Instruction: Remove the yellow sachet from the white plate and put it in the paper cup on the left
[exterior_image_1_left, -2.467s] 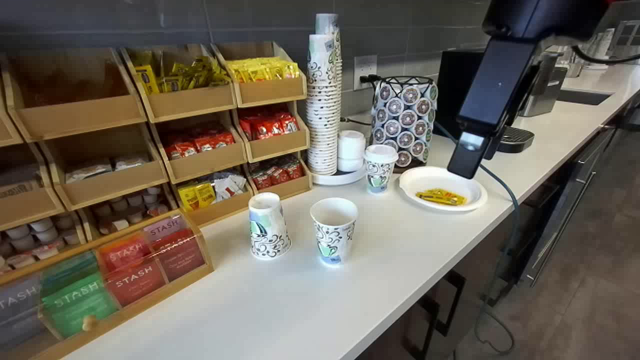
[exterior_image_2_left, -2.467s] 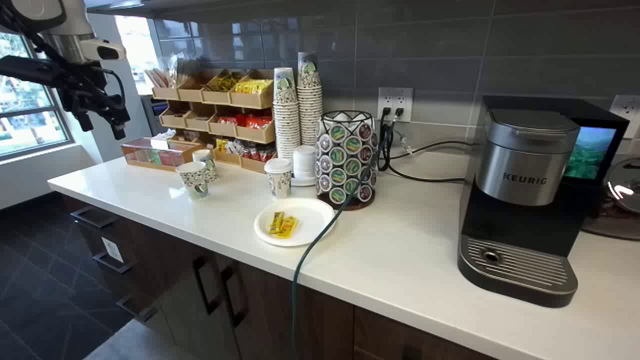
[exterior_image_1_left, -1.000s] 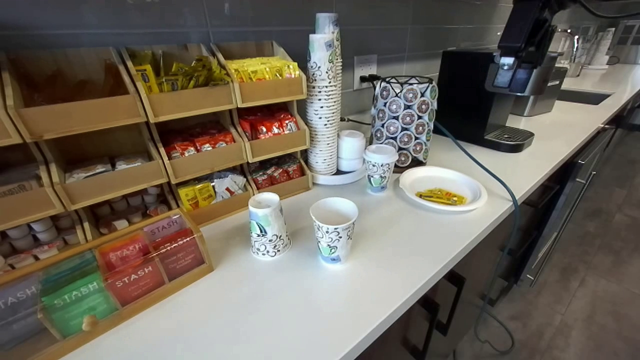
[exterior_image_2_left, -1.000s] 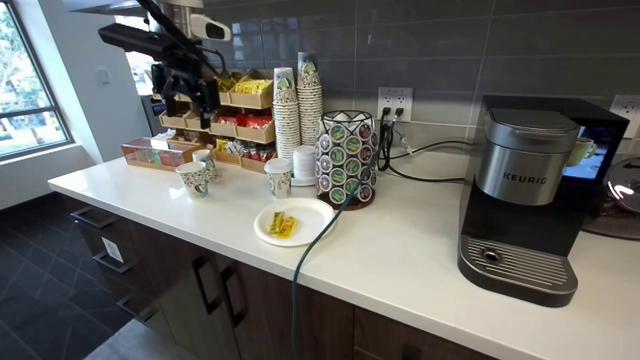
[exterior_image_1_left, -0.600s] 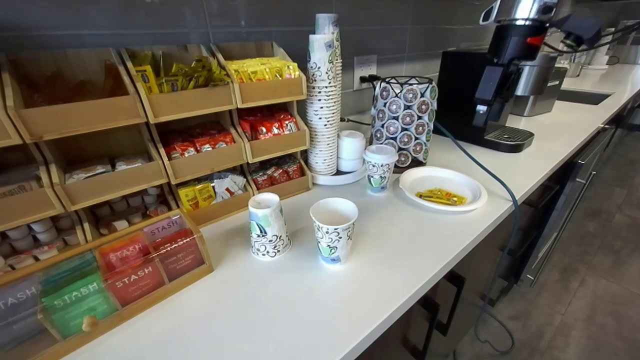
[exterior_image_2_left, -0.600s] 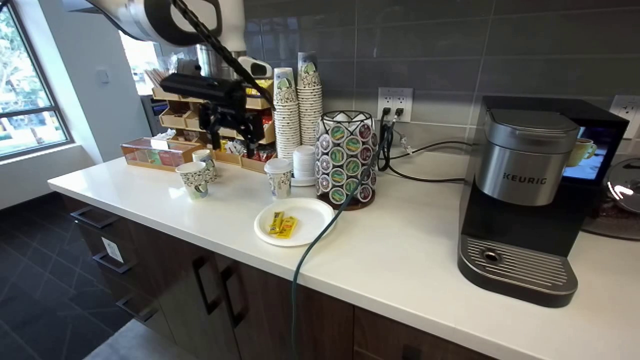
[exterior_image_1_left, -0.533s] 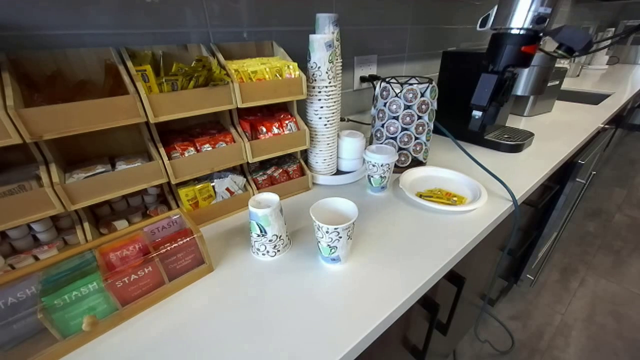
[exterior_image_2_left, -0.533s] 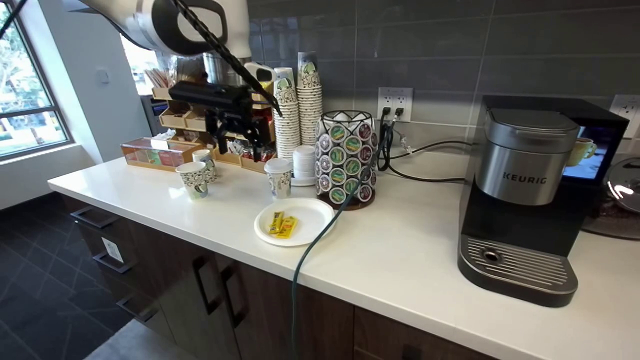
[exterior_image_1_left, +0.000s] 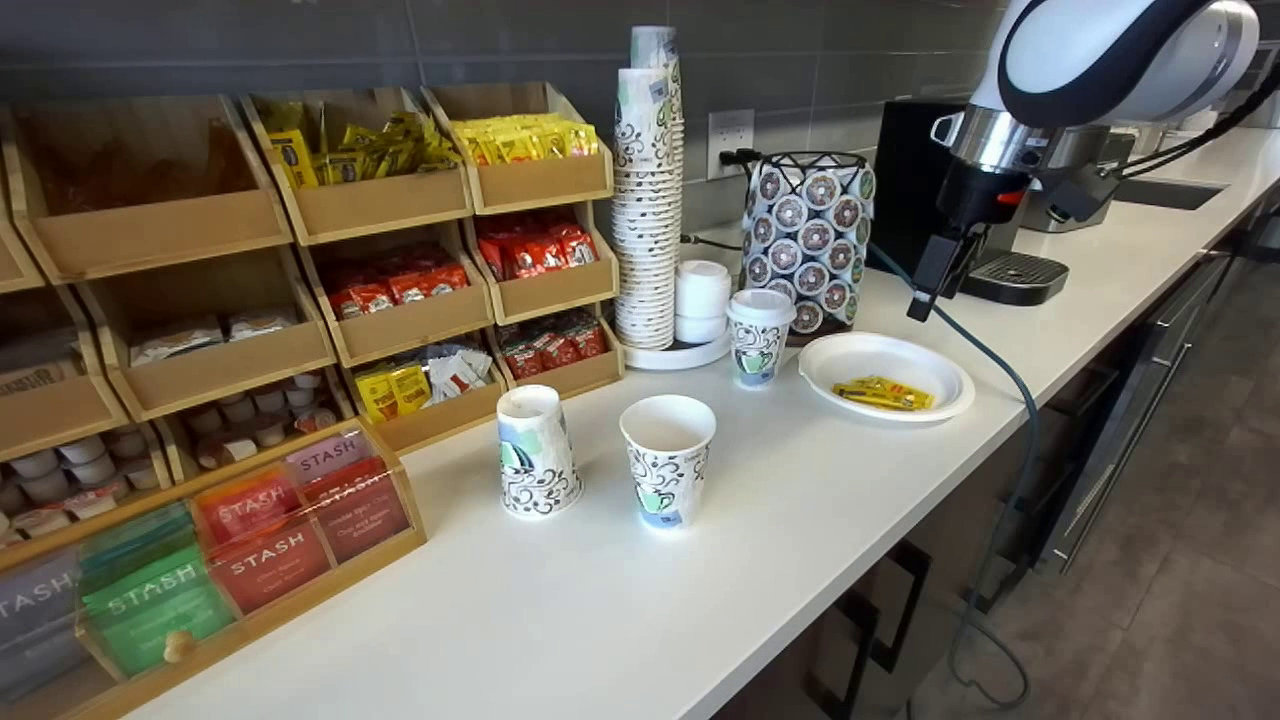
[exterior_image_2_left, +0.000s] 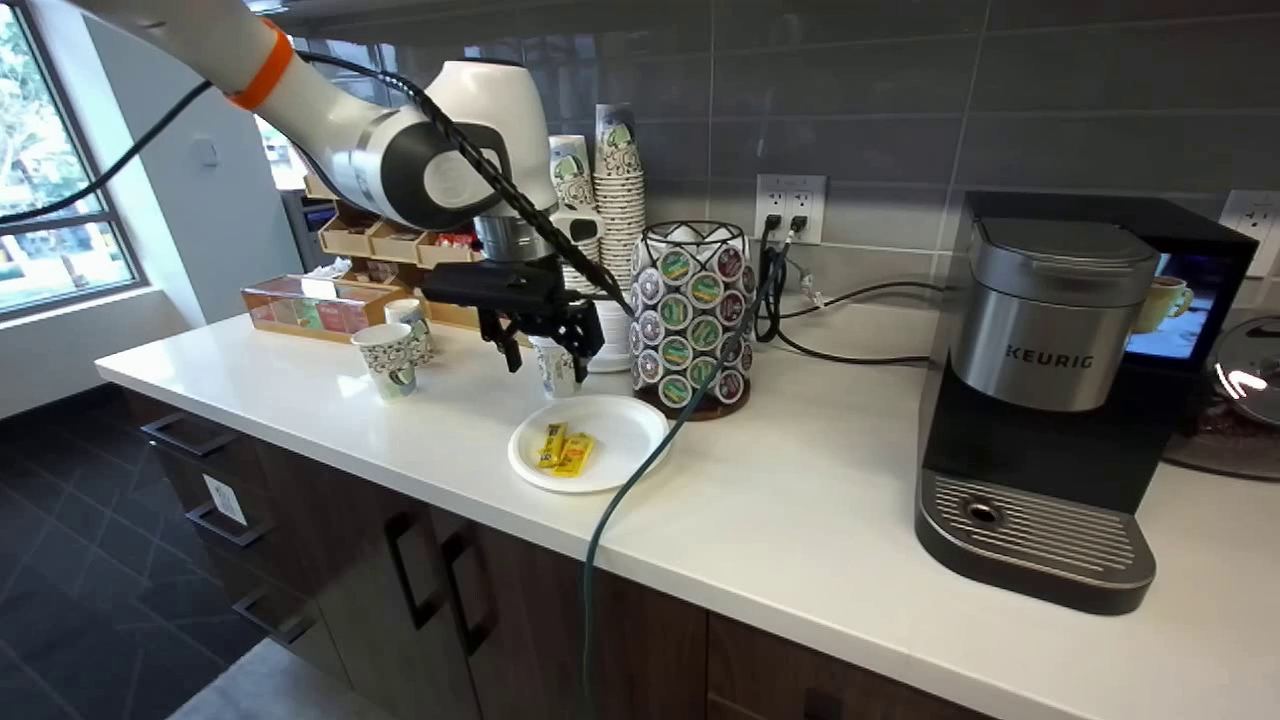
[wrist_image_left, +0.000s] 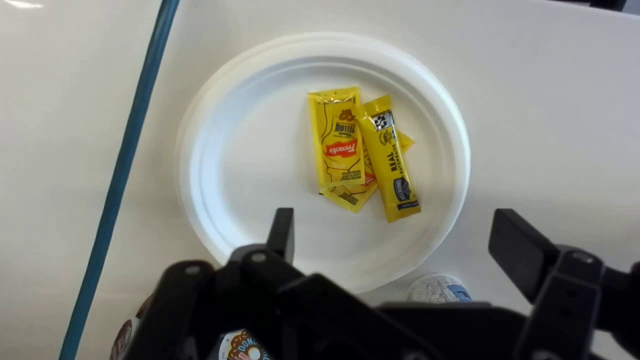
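The white plate (exterior_image_1_left: 930, 362) lies on the counter and also shows in an exterior view (exterior_image_2_left: 635, 435) and the wrist view (wrist_image_left: 255, 165). It holds 3 overlapping yellow sachets: a French's packet (wrist_image_left: 340, 137) on top, another (wrist_image_left: 350, 196) under it, and a narrow mayonnaise packet (wrist_image_left: 392, 170) beside them. My gripper (wrist_image_left: 392, 225) is open and empty, above the plate's cup-side edge, apart from the sachets; it also shows in both exterior views (exterior_image_1_left: 925, 300) (exterior_image_2_left: 547, 365). An upright open paper cup (exterior_image_1_left: 668, 470) stands farther left, with an upside-down paper cup (exterior_image_1_left: 538, 455) beside it.
A lidded paper cup (exterior_image_1_left: 760, 335) and a coffee pod rack (exterior_image_1_left: 815, 240) stand close to the plate. A green cable (exterior_image_2_left: 640, 465) crosses by the plate. Cup stacks (exterior_image_1_left: 645, 230) and sachet bins (exterior_image_1_left: 545, 185) line the wall. A coffee maker (exterior_image_2_left: 1050, 340) stands beyond.
My gripper has come down and across from the window side to above the plate, staying open. The plate, sachets and cups have not moved.
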